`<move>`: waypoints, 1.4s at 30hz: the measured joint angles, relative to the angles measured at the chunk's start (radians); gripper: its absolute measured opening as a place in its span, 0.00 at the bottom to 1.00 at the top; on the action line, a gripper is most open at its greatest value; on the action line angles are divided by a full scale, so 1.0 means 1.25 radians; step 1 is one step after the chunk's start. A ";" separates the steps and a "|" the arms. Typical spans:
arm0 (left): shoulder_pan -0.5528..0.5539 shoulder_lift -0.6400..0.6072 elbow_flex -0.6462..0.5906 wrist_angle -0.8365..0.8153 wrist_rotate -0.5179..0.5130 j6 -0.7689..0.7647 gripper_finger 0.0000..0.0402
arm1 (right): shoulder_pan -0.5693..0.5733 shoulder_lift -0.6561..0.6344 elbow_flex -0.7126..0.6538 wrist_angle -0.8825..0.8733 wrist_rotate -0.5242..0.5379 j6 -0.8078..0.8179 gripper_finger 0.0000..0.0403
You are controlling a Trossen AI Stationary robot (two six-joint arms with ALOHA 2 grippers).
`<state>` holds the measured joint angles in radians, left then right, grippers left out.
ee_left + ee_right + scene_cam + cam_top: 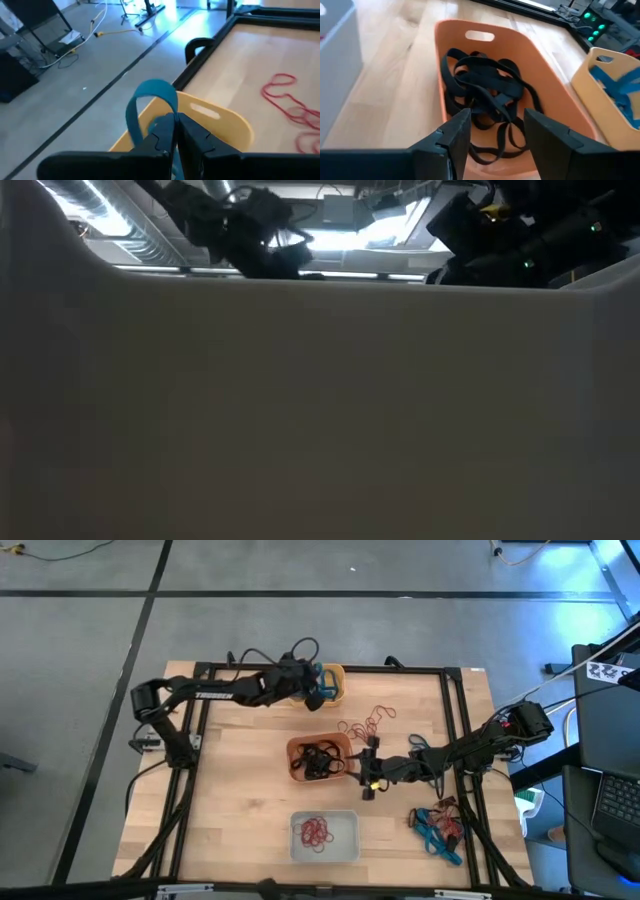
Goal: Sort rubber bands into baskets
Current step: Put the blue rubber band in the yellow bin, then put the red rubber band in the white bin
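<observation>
While the left gripper (172, 131) hangs above the yellow basket (220, 122), its fingers are pinched narrow on a blue band (150, 102) that loops up past the tips. Risk: the loop clings to the pads on release, or springs over the basket rim onto the floor side, since the rim sits just beyond the fingers. Loose red bands (368, 722) lie on the table (240, 780) between the two grippers, easy to drag.

Right gripper (496, 131) has fingers wide with nothing between them, poised just over the orange basket (555, 90) of black bands (487, 90). Risk: closing here would hook a sorted black band back out, or nudge the basket. Unsorted bands (438, 825) lie behind the right fingers; the white basket (325, 838) holds red ones.
</observation>
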<state>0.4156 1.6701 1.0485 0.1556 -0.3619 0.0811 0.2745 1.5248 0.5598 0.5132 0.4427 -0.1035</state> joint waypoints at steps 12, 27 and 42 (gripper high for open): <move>0.019 0.017 0.010 -0.039 0.022 0.001 0.28 | 0.000 0.000 0.000 -0.006 0.011 -0.008 0.45; -0.126 -0.218 -0.216 0.033 0.109 -0.053 0.35 | 0.000 -0.048 0.000 -0.058 0.099 0.107 0.45; -0.289 -0.522 -0.440 0.172 0.108 -0.023 0.35 | -0.156 -0.202 0.194 -0.647 0.128 0.152 0.45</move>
<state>0.0549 1.0181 0.4988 0.3710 -0.2265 0.0528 0.0798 1.2725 0.8028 -0.2953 0.6024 0.0866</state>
